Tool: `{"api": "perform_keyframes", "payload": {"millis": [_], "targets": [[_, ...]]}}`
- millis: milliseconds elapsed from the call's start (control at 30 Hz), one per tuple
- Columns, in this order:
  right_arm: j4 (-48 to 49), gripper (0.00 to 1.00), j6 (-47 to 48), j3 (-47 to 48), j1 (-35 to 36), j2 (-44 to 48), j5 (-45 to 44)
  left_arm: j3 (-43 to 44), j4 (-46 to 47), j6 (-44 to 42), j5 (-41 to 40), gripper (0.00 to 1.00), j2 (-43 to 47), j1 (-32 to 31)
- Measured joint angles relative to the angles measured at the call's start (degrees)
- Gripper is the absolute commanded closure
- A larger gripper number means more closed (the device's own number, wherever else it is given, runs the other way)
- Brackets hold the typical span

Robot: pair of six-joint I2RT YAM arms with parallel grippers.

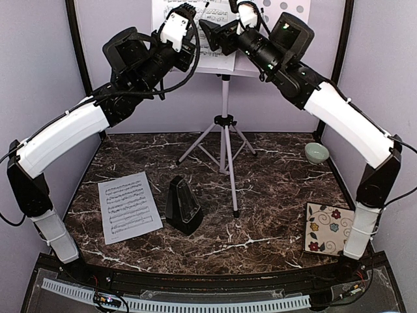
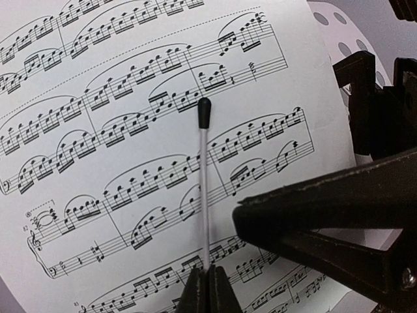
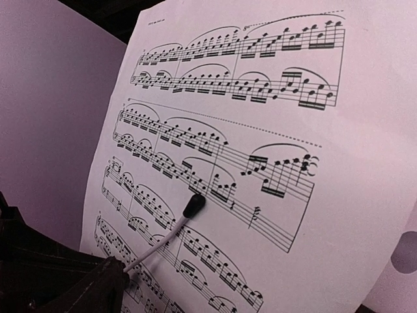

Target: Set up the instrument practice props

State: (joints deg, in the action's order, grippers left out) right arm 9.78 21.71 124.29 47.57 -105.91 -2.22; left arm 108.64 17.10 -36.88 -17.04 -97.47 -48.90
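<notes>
The white music stand [image 1: 225, 111] stands at the back on its silver tripod; its hole-dotted desk [image 1: 287, 8] shows at the top. One music sheet [image 1: 215, 55] rests on the desk and fills the left wrist view [image 2: 130, 130] and the right wrist view [image 3: 260, 130]. My left gripper [image 1: 194, 12] [image 2: 208, 287] is shut on a thin white rod with a black tip [image 2: 204, 169] [image 3: 193, 205] that lies across this sheet. My right gripper [image 1: 210, 29] is open just right of the rod, its finger [image 2: 326, 222] close to the sheet. The second sheet [image 1: 129, 207] lies flat at front left. The black metronome [image 1: 183, 205] stands beside it.
A pale green bowl [image 1: 316, 153] sits at the back right. A floral tile [image 1: 329, 228] lies at the front right. The tripod legs [image 1: 195, 147] spread over the middle of the marble table [image 1: 273, 189]. Pale lavender walls close in both sides.
</notes>
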Motion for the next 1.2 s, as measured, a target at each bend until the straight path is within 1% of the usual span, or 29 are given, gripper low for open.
{"api": "perform_keyframes", "payload": {"millis": [100, 133, 167, 600, 900, 1133, 1200], "targets": [[0.96, 0.13, -0.7, -2.86, 0.02, 1.51, -1.18, 0.0, 0.0, 0.07, 0.11, 1.0, 0.0, 0.02], [1.14, 0.05, -0.79, -3.67, 0.02, 2.03, -1.46, -0.02, 0.0, 0.04, 0.13, 1.0, 0.0, 0.02], [1.53, 0.04, -1.03, -4.87, 0.02, 2.69, -1.73, -0.02, 0.0, 0.04, 0.13, 1.0, 0.0, 0.07], [3.04, 0.04, -3.76, -10.67, 1.4, 6.16, -5.29, -0.02, 0.07, 0.07, 0.5, 1.0, 0.0, 0.42], [3.08, 0.04, -3.65, -10.05, 4.26, 5.55, -5.79, -0.02, 0.04, 0.09, 0.57, 1.0, 0.0, 0.5], [2.95, 0.03, -2.95, -9.03, 4.74, 4.22, -7.39, -0.02, 0.0, 0.09, 0.57, 1.0, 0.0, 0.52], [3.13, 0.02, -2.51, -9.03, 4.74, 4.22, -8.22, -0.02, -0.02, 0.09, 0.57, 0.95, 0.0, 0.52]]}}
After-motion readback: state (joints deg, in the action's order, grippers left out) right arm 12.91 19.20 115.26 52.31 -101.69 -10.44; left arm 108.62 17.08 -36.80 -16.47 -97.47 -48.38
